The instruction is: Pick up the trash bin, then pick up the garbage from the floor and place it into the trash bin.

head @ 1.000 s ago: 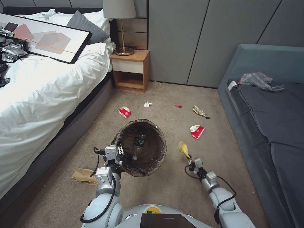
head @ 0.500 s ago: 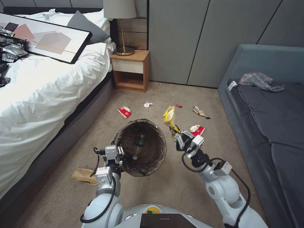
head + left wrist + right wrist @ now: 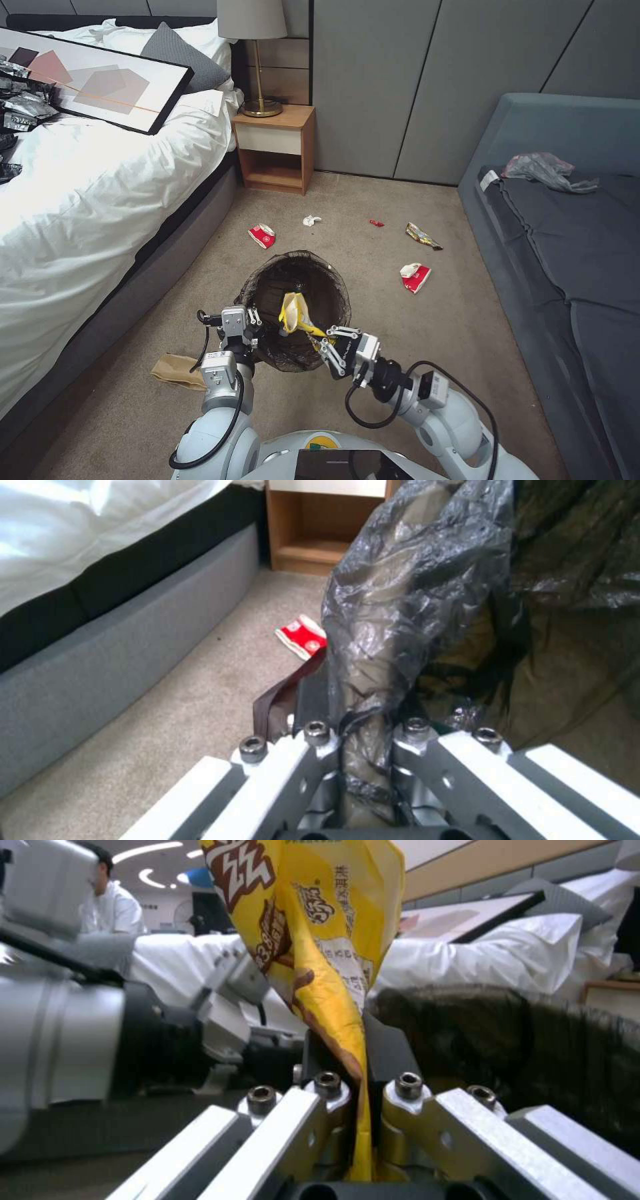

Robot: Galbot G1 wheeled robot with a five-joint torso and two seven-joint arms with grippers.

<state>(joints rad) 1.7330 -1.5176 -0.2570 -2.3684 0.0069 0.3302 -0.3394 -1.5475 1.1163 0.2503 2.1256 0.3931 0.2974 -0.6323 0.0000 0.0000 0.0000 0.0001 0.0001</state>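
yellow wrapper (image 3: 294, 312) pinched in right gripper (image 3: 325, 335) — over trash bin (image 3: 267, 293).

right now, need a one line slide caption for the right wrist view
Right pincer shut on yellow wrapper, over the bag-lined trash bin.

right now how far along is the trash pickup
Done: the left gripper holds the trash bin up by its rim. In hand: the right gripper pinches the yellow wrapper over the bin's mouth, not released. Left on the carpet: two red-white wrappers, white paper, a small red scrap, a multicoloured wrapper, a brown paper bag.
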